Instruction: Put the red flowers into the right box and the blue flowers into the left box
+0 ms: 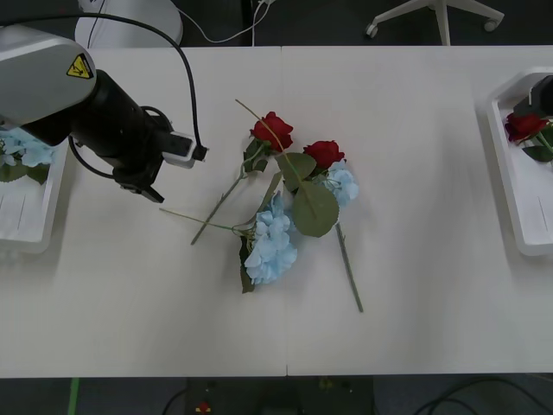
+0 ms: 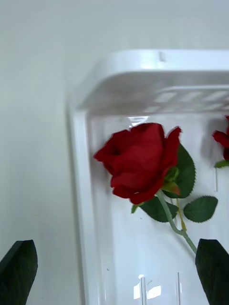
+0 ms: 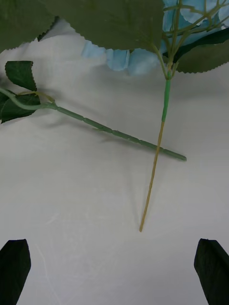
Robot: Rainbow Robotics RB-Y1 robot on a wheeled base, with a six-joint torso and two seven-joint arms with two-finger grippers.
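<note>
Two red flowers (image 1: 272, 130) (image 1: 324, 153) and two blue flowers (image 1: 270, 242) (image 1: 343, 183) lie tangled at the table's middle. My left arm (image 1: 121, 130) hovers just left of the pile. The left gripper (image 3: 112, 245) is open above bare table, short of a thin blue-flower stem (image 3: 152, 176) that crosses a green rose stem (image 3: 119, 135). My right gripper (image 2: 117, 245) is open over the right box (image 2: 157, 66), with a red rose (image 2: 138, 162) lying inside it and another bloom (image 2: 222, 140) at the edge. The left box (image 1: 26, 233) holds blue flowers (image 1: 26, 151).
The right box (image 1: 518, 173) sits at the table's far right edge, the left box at the far left. A big green leaf (image 1: 313, 207) covers part of the pile. Bare white table lies between the pile and each box. Chair legs stand behind the table.
</note>
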